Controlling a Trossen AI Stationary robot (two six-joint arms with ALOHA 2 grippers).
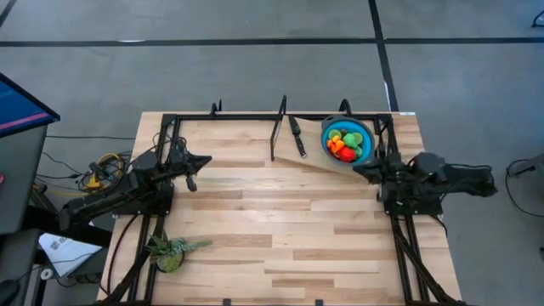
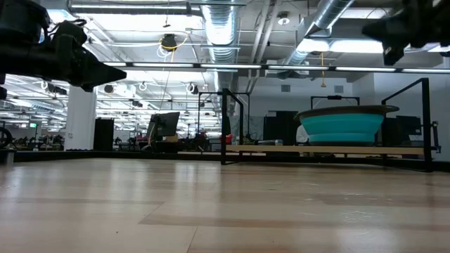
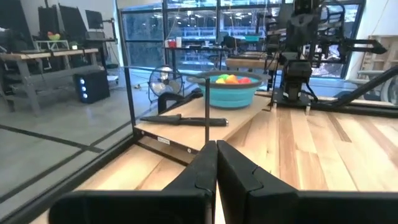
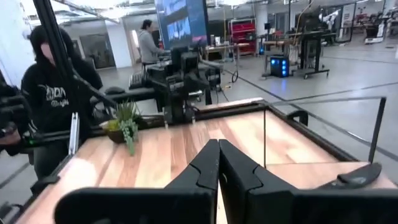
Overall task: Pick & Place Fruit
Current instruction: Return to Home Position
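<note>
Light wooden table [image 1: 272, 229] with a blue colander [image 1: 326, 134], a black-handled knife [image 1: 297, 136] and a small potted plant [image 1: 172, 252] on it

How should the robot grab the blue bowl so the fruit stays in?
Probably by the rim. The bowl is wide and full of fruit, so squeezing its sides looks hopeless. Come straight down on the edge facing the open table, one finger inside, one outside; the frame crowds the far edge.

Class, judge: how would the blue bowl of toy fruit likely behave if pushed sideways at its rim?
The blue bowl looks wide and low, so it would probably slide rather than tip. The fruit is heaped near its rim, so a sharp shove might spill some. It stands on a raised board, so it could slip off.
</note>
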